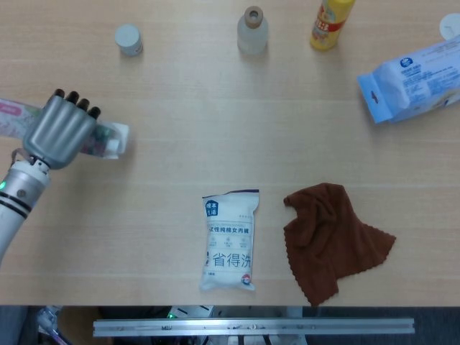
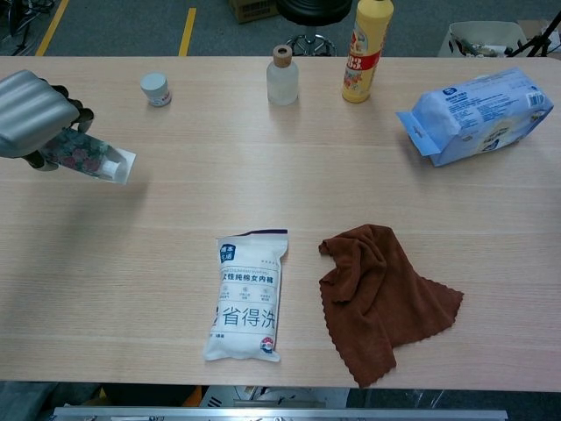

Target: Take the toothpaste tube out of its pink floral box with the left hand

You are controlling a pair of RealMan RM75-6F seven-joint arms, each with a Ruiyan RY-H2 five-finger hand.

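Left hand (image 1: 57, 129) clamped over the pink floral cardboard box (image 2: 83, 154), fingers curled across its top, dark fingertips (image 1: 73, 98) showing past the far side — box held off the pale wooden table (image 1: 230, 144), judging by the soft shadow under it in the chest view. Sits well left of the white plastic pouch with blue lettering (image 1: 230, 241), close to the table's left edge.

Long axis of box running left to right, slightly tilted down at its right. Open end pointing right, toward the pouch; white end of the toothpaste tube (image 1: 115, 139) peeking from that mouth in the head view. Far end of box sticking out left of the palm, almost at the frame border. Tube not out yet, as judged from its body being hidden inside.

Right hand in neither view, so nothing there to report. With the left hand wrapped around the box, tube end lies just right of the fingers, beyond their reach without a regrip or a tip-out.

Open room: broad bare wood between the box and the pouch, good for sliding the tube rightward. Brown crumpled cloth (image 1: 334, 237) right of the pouch, well apart. Small white-capped jar (image 1: 129, 39) beyond the box toward the far edge, clear of the path. Little margin leftward — table edge risk, probably.
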